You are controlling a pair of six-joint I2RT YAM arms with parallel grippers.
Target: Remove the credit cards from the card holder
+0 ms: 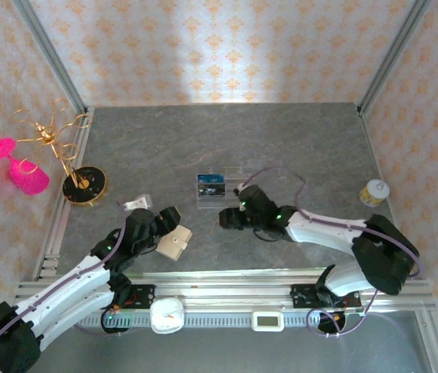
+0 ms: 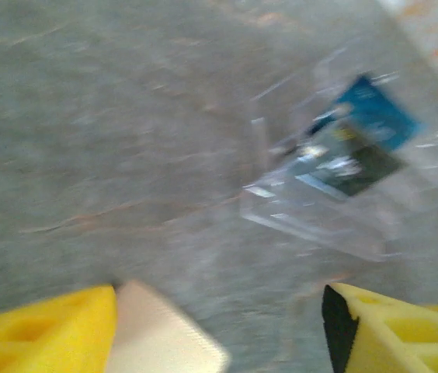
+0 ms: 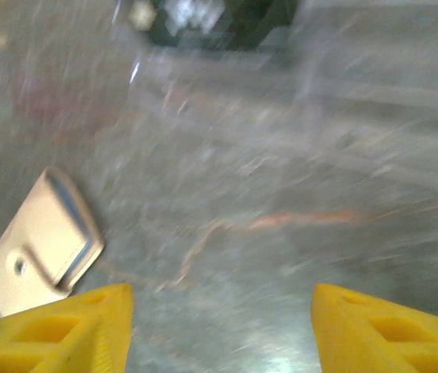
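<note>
The tan card holder (image 1: 174, 242) lies folded on the grey table near the front edge, its snap tab facing up. In the right wrist view the card holder (image 3: 40, 252) shows a bluish edge at its open side. My left gripper (image 1: 163, 225) is open just left of it, and the wallet's corner (image 2: 165, 342) lies below my left finger (image 2: 40, 330). My right gripper (image 1: 225, 218) hangs open over bare table, to the right of the wallet. A blue card (image 2: 378, 113) and a darker card (image 2: 351, 167) stand in the clear tray (image 1: 215, 199).
A gold wire stand on a black base (image 1: 83, 185) carries a pink goblet (image 1: 17, 167) at the far left. A small white item (image 1: 135, 204) lies behind my left gripper. A yellowish cup (image 1: 374, 191) stands at the right. Metal rails (image 1: 242, 291) line the front edge.
</note>
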